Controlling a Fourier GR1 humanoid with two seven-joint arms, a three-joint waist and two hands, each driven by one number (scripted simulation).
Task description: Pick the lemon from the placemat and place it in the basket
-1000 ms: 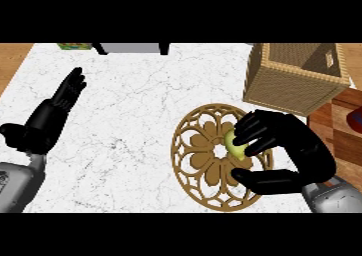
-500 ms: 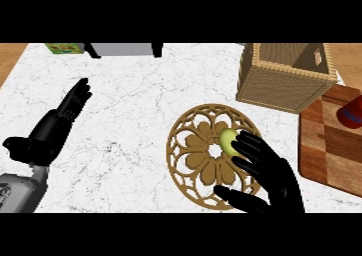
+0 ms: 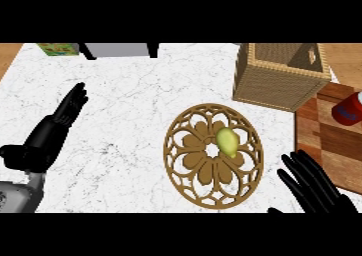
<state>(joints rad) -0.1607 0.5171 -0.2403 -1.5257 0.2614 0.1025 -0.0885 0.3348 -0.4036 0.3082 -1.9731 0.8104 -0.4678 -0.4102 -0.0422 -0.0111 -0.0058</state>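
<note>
Fingers (image 3: 306,172) of the right hand (image 3: 320,192) straight and spread at the lower right, just beside the placemat (image 3: 185,150), holding nothing and apart from the lemon (image 3: 227,141). Lemon lying on the placemat's right half, on the white surface (image 3: 132,105), basket (image 3: 276,82) standing beyond it. Left hand (image 3: 47,137) resting open at the left edge, fingers up.

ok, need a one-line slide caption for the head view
Lemon on the round placemat, wicker basket behind; right robot hand open beside the mat.
</note>
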